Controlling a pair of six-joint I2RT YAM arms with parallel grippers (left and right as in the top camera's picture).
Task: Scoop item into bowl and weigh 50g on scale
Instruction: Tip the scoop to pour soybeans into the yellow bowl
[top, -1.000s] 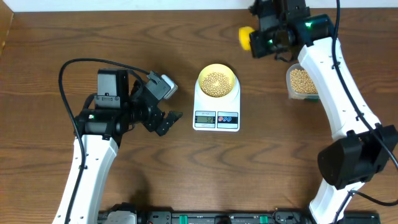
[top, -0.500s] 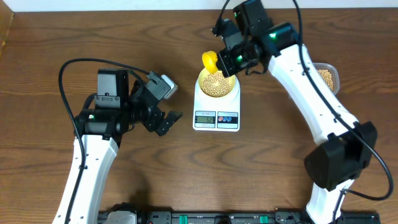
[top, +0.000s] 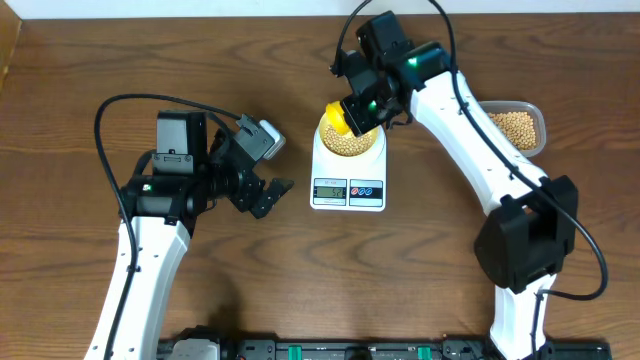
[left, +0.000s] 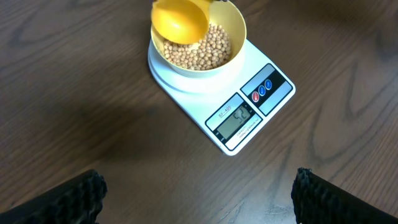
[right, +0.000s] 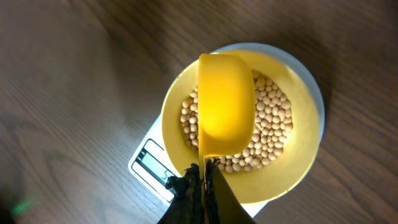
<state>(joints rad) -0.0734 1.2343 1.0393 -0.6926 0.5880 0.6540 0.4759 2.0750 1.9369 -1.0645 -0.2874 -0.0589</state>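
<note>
Right arm: reaching across the wooden surface (top: 420, 280), the right gripper (right: 204, 180) has its jaws clamped tight on the handle of a yellow scoop (right: 226, 102).
Scoop: it hangs over the left side of the bowl (top: 376, 130), just above the contents.
Beans (top: 352, 140): a tan heap fills the bottom of the pale yellow bowl.
Scale (top: 348, 178): white, carrying the bowl on its platform; display digits read about 52.
Container (top: 513, 125): clear plastic, more beans inside, well to the right.
Left arm: the left gripper (left: 198, 180) is left of the scale, jaws spread wide and empty.
</note>
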